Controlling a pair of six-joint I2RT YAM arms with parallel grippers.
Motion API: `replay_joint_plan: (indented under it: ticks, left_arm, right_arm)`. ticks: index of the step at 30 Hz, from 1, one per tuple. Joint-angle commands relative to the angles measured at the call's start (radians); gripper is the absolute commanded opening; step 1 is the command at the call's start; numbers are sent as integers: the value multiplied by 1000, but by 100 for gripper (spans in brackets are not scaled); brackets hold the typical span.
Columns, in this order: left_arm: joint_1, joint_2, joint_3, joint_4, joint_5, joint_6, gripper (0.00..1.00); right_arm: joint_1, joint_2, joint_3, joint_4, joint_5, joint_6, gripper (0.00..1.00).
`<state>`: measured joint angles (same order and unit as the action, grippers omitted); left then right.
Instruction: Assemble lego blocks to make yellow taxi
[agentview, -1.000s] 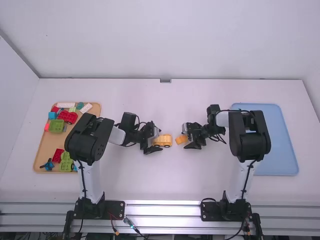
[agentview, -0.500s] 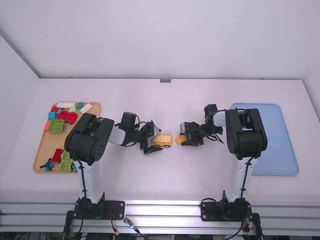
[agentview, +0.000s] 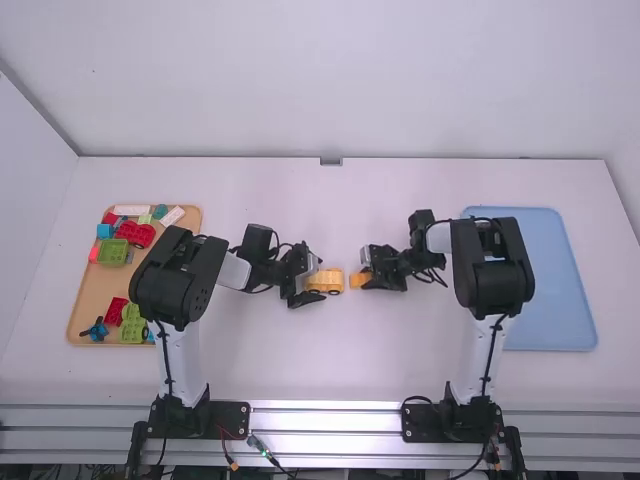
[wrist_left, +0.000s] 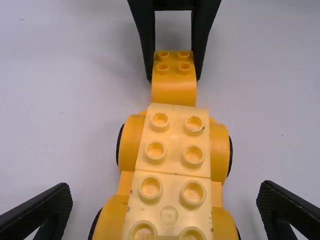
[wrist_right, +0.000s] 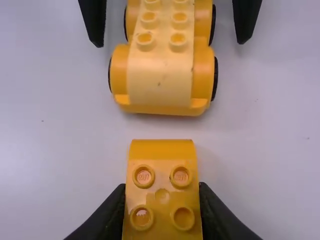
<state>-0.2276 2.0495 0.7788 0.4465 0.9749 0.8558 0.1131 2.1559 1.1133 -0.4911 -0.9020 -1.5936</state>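
We saw the yellow car (agentview: 325, 281) near the middle of the white surface (agentview: 330, 360), pale studded bricks (wrist_left: 172, 142) along its top. Just beside it, at its right-hand end and apart from it, we noted the rounded yellow block (agentview: 359, 281), gripped between the fingers of the right gripper (agentview: 367, 280). The left gripper (agentview: 316, 281) stood open, its fingers on either side of the car. Farther out, we observed a tan tray (agentview: 90, 285) of coloured blocks (agentview: 112, 252) at left and a blue tray (agentview: 563, 300) at right
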Motion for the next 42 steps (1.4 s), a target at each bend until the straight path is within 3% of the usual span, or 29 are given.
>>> replay_joint_plan:
  ticks: [1,7,11,16,25,29,33,42]
  left_arm:
    - [-8,6,8,0,26,-2,99]
    - [-8,19,8,0,29,31,100]
    - [-8,21,8,0,29,54,88]
    - [-8,21,8,-1,29,57,92]
    - [-10,30,8,4,37,87,91]
    - [-24,30,8,4,26,88,90]
    - [-31,30,8,-4,8,129,86]
    - [-32,30,8,-15,-15,115,84]
  right_arm:
    - [-2,17,24,-15,-24,55,25]
    - [0,7,34,-11,-35,106,24]
    - [-2,-32,32,-18,-84,105,24]
    - [8,-98,31,-5,-50,211,24]
    - [63,-157,31,23,-38,291,20]
    - [93,-161,30,102,44,421,20]
    - [146,-178,-1,177,94,479,20]
    - [148,-292,-113,257,58,468,19]
